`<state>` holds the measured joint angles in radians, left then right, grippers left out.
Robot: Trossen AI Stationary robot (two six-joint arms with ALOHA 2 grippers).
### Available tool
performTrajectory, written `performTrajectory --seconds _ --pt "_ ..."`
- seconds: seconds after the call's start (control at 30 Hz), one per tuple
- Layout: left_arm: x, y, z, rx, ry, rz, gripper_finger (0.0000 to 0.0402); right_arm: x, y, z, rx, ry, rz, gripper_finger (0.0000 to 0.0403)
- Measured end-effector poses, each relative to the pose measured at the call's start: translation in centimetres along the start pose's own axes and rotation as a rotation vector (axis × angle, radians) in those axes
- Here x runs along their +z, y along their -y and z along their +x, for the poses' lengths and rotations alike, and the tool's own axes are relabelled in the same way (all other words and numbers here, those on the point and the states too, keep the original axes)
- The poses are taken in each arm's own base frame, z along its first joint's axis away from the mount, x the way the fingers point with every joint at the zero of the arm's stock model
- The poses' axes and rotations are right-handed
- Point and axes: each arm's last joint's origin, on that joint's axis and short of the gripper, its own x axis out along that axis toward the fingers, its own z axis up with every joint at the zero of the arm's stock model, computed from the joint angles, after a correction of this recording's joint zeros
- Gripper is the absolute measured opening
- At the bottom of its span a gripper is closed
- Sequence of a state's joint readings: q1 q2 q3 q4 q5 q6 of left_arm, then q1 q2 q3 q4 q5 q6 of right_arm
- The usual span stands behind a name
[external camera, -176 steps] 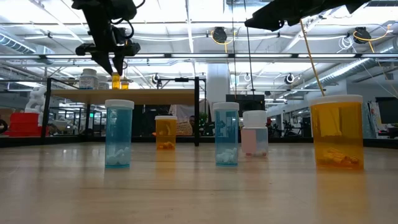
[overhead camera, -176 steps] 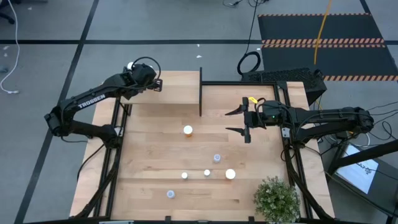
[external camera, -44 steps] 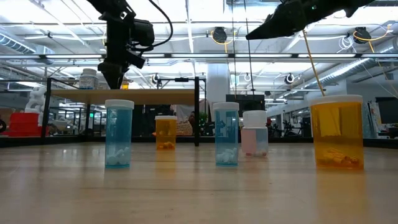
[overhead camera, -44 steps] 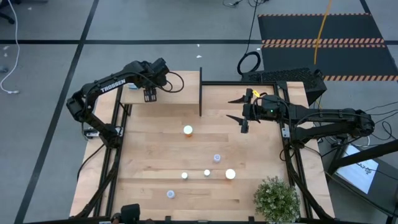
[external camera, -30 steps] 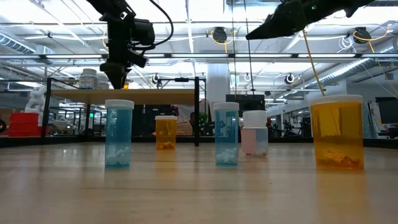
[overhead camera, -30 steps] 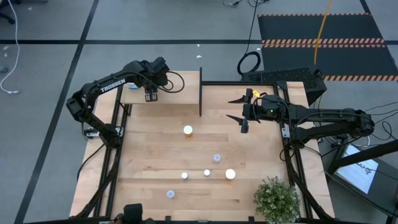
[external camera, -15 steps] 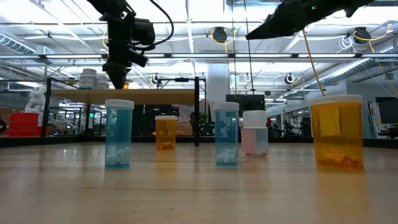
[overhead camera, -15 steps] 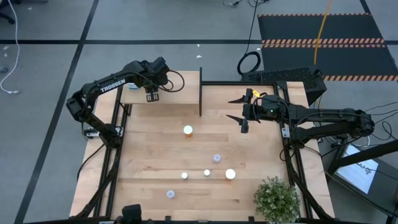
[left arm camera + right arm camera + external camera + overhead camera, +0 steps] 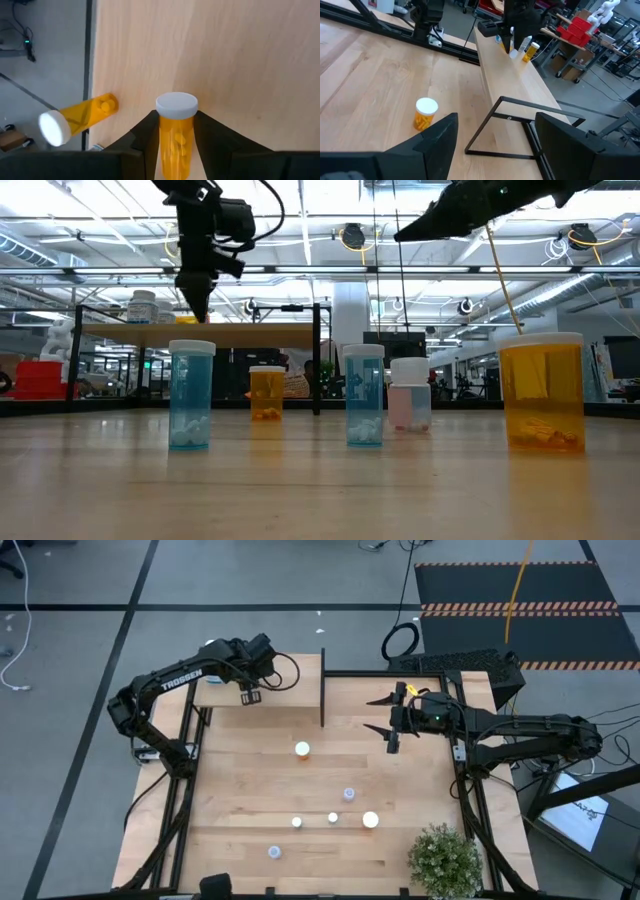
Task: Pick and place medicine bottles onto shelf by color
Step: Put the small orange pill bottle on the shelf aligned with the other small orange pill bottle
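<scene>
Table (image 9: 250,790) bears six bottles; the shelf (image 9: 290,680) carries perhaps two more.

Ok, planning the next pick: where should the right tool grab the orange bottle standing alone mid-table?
Grip the orange bottle around its round body just under the white cap, coming down from above. It stands upright with nothing touching it, so the open right tool can straddle it freely.

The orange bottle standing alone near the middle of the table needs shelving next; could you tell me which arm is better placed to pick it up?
The right. The right gripper hangs open and empty beside that orange bottle, which shows just ahead in its wrist view. The left gripper is over the shelf, with another orange bottle between its fingers.
</scene>
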<state>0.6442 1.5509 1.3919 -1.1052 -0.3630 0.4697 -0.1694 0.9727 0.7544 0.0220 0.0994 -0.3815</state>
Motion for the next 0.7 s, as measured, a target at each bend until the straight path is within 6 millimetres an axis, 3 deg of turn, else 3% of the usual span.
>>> performTrajectory --seconds 0.33,0.7 --pt "1.4 0.2 -3.4 0.024 0.118 -0.153 0.0117 0.0 -0.3 2.0 0.016 0.049 0.062 0.0258" --pt "3.5 2.9 -9.8 -0.097 0.422 -0.303 0.0117 0.0 -1.2 6.2 0.097 0.217 0.198 0.0258"
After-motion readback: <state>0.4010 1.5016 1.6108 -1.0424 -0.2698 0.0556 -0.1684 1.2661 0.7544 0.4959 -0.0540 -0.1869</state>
